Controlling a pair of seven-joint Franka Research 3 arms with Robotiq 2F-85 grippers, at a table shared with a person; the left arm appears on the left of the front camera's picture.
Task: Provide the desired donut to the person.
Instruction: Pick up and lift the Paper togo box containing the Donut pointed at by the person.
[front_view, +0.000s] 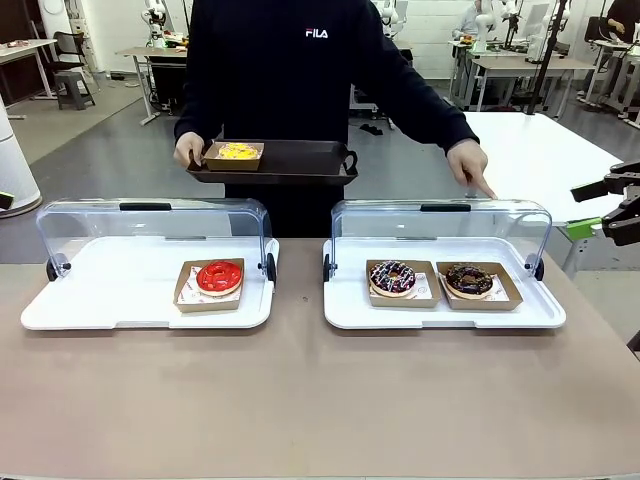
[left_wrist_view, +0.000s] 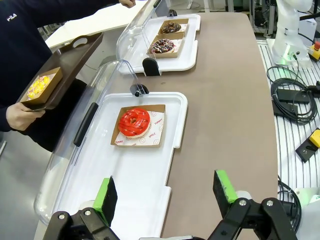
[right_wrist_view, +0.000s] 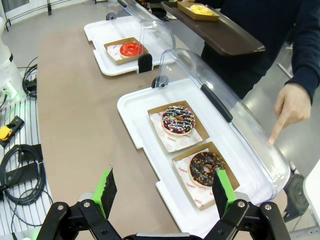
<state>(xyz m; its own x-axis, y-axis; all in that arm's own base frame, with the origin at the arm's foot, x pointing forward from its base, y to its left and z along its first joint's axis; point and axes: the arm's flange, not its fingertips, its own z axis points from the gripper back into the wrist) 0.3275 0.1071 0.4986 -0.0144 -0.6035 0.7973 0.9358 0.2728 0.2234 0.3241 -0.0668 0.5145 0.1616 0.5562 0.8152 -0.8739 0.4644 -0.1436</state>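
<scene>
Across the matte brown desk (front_view: 300, 400), the person (front_view: 290, 70) in black is balancing a dark rectangular serving tray (front_view: 300, 160), apparently awaiting another pastry. The white plastic left case (front_view: 120, 290) and right case (front_view: 345, 300) are sitting with clear domed lids rolled back for access. The green-padded left jaws and right jaws are hanging wide open, gripping nothing. The pointing hand (front_view: 468, 165) is seemingly choosing the glossy chocolate donut (front_view: 469, 279), boxed in cardboard at the right case's outer end.
</scene>
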